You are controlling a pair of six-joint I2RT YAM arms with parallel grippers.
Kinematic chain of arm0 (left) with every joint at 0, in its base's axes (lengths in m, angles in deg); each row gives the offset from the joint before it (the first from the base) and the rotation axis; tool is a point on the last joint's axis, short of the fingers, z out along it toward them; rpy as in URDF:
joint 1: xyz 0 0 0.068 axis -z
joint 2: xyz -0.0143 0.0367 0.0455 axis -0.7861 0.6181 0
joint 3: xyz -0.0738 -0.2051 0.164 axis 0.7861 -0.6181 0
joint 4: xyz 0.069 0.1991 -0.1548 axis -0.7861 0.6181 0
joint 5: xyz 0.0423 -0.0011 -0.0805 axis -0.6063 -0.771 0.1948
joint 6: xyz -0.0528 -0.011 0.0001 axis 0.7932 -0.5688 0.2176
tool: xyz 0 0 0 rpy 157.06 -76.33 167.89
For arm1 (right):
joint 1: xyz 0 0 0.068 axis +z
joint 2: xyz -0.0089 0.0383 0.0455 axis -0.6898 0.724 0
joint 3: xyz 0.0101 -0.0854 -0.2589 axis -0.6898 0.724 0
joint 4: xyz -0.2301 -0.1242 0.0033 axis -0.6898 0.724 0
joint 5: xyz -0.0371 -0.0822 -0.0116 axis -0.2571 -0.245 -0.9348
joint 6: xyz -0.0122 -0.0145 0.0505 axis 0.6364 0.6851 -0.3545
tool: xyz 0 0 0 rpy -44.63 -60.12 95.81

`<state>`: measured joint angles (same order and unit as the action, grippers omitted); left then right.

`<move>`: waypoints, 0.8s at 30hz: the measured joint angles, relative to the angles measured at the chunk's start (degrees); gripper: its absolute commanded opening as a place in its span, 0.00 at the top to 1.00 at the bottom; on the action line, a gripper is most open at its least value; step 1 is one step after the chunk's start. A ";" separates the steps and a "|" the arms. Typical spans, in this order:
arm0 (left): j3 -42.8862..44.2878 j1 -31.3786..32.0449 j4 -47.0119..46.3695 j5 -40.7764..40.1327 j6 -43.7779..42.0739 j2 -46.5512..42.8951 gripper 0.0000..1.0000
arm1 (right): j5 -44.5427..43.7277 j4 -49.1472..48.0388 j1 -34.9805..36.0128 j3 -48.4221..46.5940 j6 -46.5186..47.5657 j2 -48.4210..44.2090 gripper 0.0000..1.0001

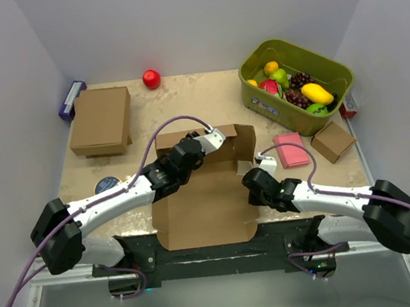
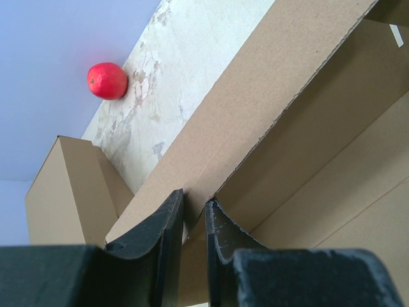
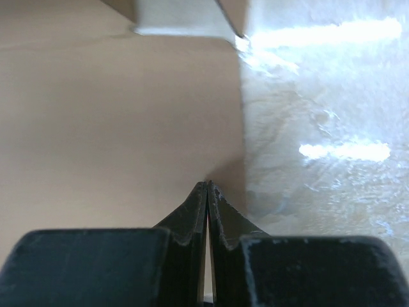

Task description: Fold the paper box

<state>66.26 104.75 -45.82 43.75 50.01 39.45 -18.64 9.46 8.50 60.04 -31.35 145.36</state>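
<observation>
Two arms attend one box. We note the table [image 1: 184, 97] first: it carries the box [image 1: 203, 205] at its near middle, between the arm bases, where both arms can reach it. The box lies partly formed, with the floor panel flat, the rear wall raised, a right rear flap upright and the front flaps flat. A closed box [image 1: 100, 120] sits far left and a green bin [image 1: 289, 119] of fruit far right, both well apart from the work. The left gripper [image 2: 195, 204] is clenched on the top edge of the rear wall, one finger on each face; we judge this holds the wall upright. The right gripper [image 3: 208, 185] sits low at the box's right edge, fingers pressed together; we cannot tell whether cardboard lies between them. We judge it is placed to raise the right side wall. A red fruit [image 2: 107, 80] rests at the far edge, apart from both arms.
</observation>
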 measured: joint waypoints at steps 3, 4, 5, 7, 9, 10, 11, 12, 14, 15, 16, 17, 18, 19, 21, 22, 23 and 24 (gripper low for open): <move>0.00 0.00 0.15 -0.02 0.02 -0.02 1.00 | -1.16 0.04 0.11 -0.37 -1.44 2.73 0.95; 0.00 0.00 0.17 -0.02 0.02 -0.04 1.00 | -1.38 0.11 0.17 -0.72 -1.73 3.74 0.95; 0.00 -0.02 0.22 -0.04 0.04 -0.09 1.00 | -1.62 0.17 0.24 -1.20 -1.97 4.57 0.95; 0.00 -0.15 0.42 -0.28 0.04 -0.13 1.00 | -2.32 0.13 0.35 -2.54 -2.19 6.75 0.94; 0.00 -0.35 0.68 -0.55 0.04 -0.22 1.00 | -2.82 0.11 0.39 -3.78 -2.27 8.46 0.90; 0.00 -0.42 0.74 -0.70 0.04 -0.28 1.00 | -3.04 0.13 0.39 -4.28 -2.32 8.87 0.87; 0.00 -0.44 0.81 -0.76 0.04 -0.33 1.00 | -3.08 0.15 0.39 -4.55 -2.40 8.96 0.84; 0.00 -0.42 0.87 -0.83 0.04 -0.35 1.00 | -3.06 0.31 0.44 -4.70 -2.47 8.61 0.78; 0.00 -0.42 0.94 -0.83 0.04 -0.37 1.00 | -2.43 0.90 0.44 -4.70 -2.49 7.10 0.46; 0.00 -0.42 0.85 -0.76 0.07 -0.37 1.00 | -2.32 1.49 0.44 -4.72 -2.91 6.19 0.39; 0.00 -0.39 0.85 -0.81 0.09 -0.37 1.00 | -2.34 2.82 0.44 -4.81 -2.45 4.59 0.27; 0.00 -0.37 0.87 -0.81 0.09 -0.37 1.00 | -2.38 4.13 0.35 -4.94 -2.21 2.95 0.23; 0.00 -0.37 0.87 -0.81 0.09 -0.37 1.00 | -2.40 5.97 0.24 -5.35 -1.97 0.87 0.22; 0.00 -0.37 0.85 -0.81 0.09 -0.39 1.00 | -2.64 7.82 -0.09 -6.23 -1.38 -1.14 0.21; 0.00 -0.37 0.87 -0.81 0.11 -0.44 1.00 | -2.86 9.75 -1.60 -8.26 -0.28 -4.11 0.20; 0.00 -0.37 0.92 -0.79 0.13 -0.50 1.00 | -3.08 10.21 -2.75 -9.35 0.61 -5.42 0.20; 0.00 -0.37 0.96 -0.79 0.15 -0.55 1.00 | -3.19 10.25 -4.26 -10.21 1.57 -6.51 0.20; 0.00 -0.37 1.01 -0.76 0.17 -0.61 1.00 | -3.30 10.01 -5.79 -10.82 2.51 -7.26 0.20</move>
<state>66.26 104.37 -44.81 42.99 50.18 38.84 -21.94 19.47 2.71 49.22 -28.83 138.11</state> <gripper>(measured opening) 0.216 0.801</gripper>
